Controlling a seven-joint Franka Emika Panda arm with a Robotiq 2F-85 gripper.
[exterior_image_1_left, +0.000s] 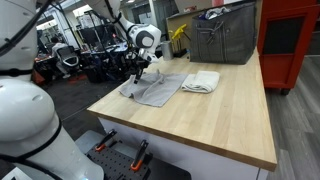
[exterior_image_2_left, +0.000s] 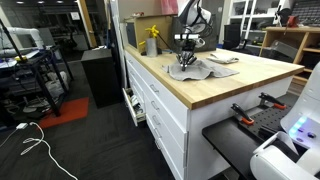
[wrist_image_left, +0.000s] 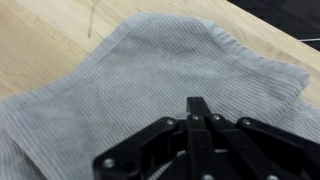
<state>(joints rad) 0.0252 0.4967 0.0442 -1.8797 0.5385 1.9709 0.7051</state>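
Wrist view: jaws closed to a point, tips meeting on the grey cloth (wrist_image_left: 140, 80) and seemingly pinching a small fold of it. Thin fabric gives nothing else to grip, so a tight pinch fits. The cloth is spread loosely over the wooden counter (wrist_image_left: 40, 35), rumpled at the edges and not folded.

In an exterior view, the near part of the counter is bare wood. Beyond it the grey cloth (exterior_image_1_left: 155, 90) lies toward the left edge. Its left part rises into a slight peak under the jaws, consistent with a pinch from above at an angle. Just right of it, not touching, lies a pale towel (exterior_image_1_left: 202, 82), folded square and flat, looking set aside.

Farther back a grey bin (exterior_image_1_left: 222, 35) stands at the far edge. A yellow item (exterior_image_1_left: 178, 38) sits left of the bin, too small to identify. Both are well apart from the cloth.
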